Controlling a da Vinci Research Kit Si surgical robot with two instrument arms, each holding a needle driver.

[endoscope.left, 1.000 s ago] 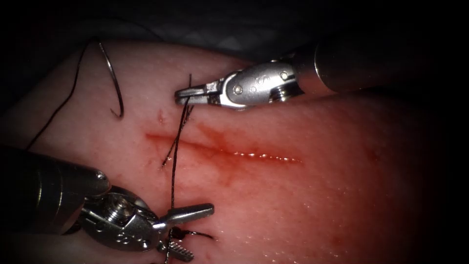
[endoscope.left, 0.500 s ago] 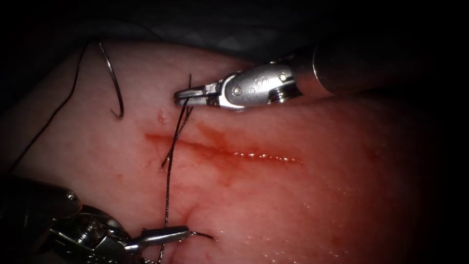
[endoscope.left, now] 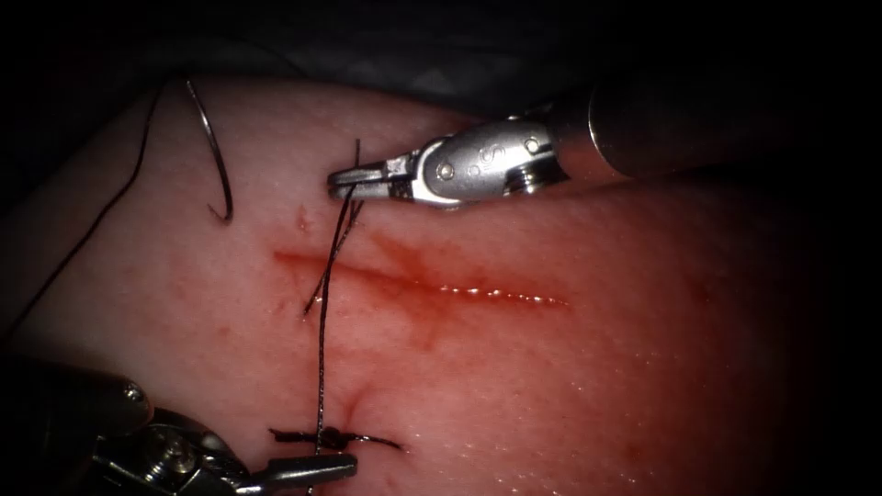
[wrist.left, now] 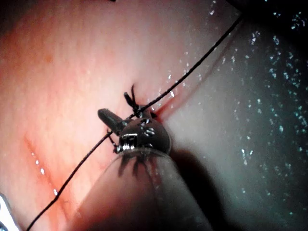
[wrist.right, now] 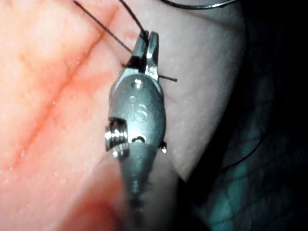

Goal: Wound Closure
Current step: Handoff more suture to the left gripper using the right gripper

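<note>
The thin curved steel needle (endoscope.left: pixel 211 152) lies free on the pale pork tissue (endoscope.left: pixel 588 367), left of the cut. The left arm's tool (endoscope.left: pixel 308 470) has dropped back, jaws open, holding nothing visible, baring a dark knot (endoscope.left: pixel 323 435); its wrist view shows black thread (wrist.left: pixel 192 70) crossing there. The right arm's tool (endoscope.left: pixel 354 179) clamps the thread taut, so tightening seems under way.

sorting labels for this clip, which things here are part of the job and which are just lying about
In the job:
- right tool, shut on the thread
- left tool, open near the knot
- cut in the tissue

Lying about:
- needle, held by neither tool, resting on the tissue left of the cut
- red fluid
</note>
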